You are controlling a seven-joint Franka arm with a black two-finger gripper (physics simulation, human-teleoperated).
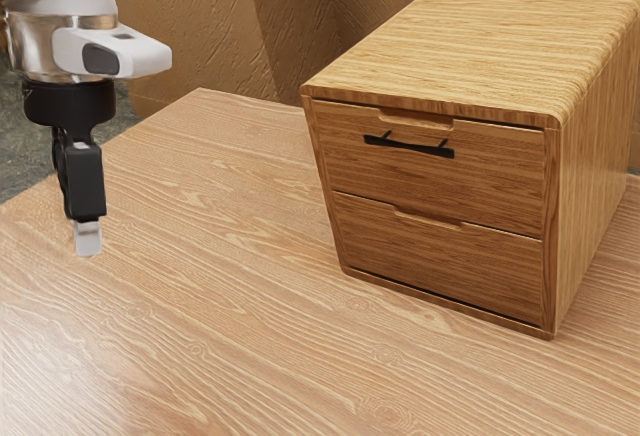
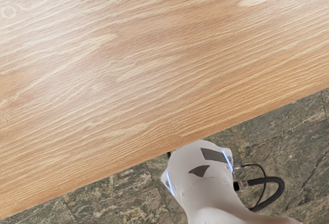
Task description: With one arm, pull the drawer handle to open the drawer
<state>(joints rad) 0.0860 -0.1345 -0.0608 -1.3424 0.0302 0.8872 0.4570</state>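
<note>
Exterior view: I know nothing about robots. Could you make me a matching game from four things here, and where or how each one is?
1. robot arm
2. drawer handle
3. lower drawer
4. cabinet

A. black bar on the top drawer
B. stands on the table, at the exterior view's right
C. hangs over the table, at the exterior view's left
D. shut, no black bar

Pairs: 1-C, 2-A, 3-D, 4-B

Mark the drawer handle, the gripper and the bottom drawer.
handle [image 1: 410,145]: exterior view, middle of the black bar on the top drawer.
gripper [image 1: 88,239]: exterior view, its pale lower tip above the table.
bottom drawer [image 1: 440,261]: exterior view, centre of its front panel.
</note>
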